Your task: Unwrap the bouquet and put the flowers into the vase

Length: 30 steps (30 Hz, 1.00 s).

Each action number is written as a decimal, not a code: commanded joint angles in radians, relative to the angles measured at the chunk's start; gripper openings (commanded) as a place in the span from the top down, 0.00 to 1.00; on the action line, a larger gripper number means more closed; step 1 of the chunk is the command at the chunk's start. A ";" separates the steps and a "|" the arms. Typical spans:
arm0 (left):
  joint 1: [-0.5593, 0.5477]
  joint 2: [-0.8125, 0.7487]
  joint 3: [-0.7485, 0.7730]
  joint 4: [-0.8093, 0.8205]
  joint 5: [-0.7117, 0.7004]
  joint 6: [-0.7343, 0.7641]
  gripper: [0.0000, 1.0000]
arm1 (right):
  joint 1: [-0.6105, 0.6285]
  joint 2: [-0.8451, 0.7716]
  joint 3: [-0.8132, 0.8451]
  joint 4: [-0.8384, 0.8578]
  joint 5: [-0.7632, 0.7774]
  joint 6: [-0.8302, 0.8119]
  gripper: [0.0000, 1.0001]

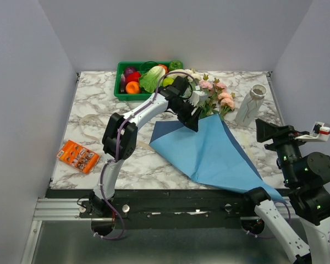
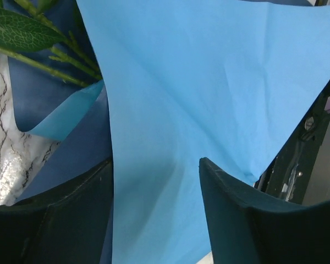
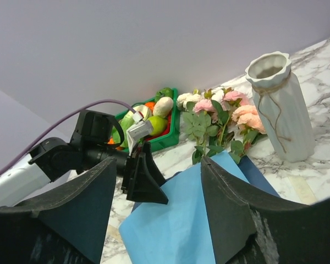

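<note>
Top view, left to right. An orange packet (image 1: 78,156) lies at the near left of the marble worktop (image 1: 99,104); a green crate of vegetables (image 1: 146,80) stands at the far edge.

Next we see the left pincer (image 1: 193,122), lowered onto the far edge of the blue paper (image 1: 209,151). In the left wrist view its fingers stand apart on either side of a raised fold of the sheet, open and not yet pinching it. The paper lies still partly folded, its long point reaching to the near right.

The flowers (image 1: 219,94) rest just beyond this pincer, still on the paper's far corner. We read their long axis as slanted: heads far and right, stems near and left, towards the left pincer.

The vase (image 1: 251,105) stands upright just right of the heads, empty. The right pincer (image 1: 264,131) hangs open and holds nothing.

We judge the left arm nearer the stems and the right arm nearer the vase.
</note>
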 commanded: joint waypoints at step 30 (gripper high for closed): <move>-0.116 -0.419 -0.083 -0.381 0.163 0.540 0.88 | 0.005 0.085 -0.072 0.101 -0.059 -0.043 0.32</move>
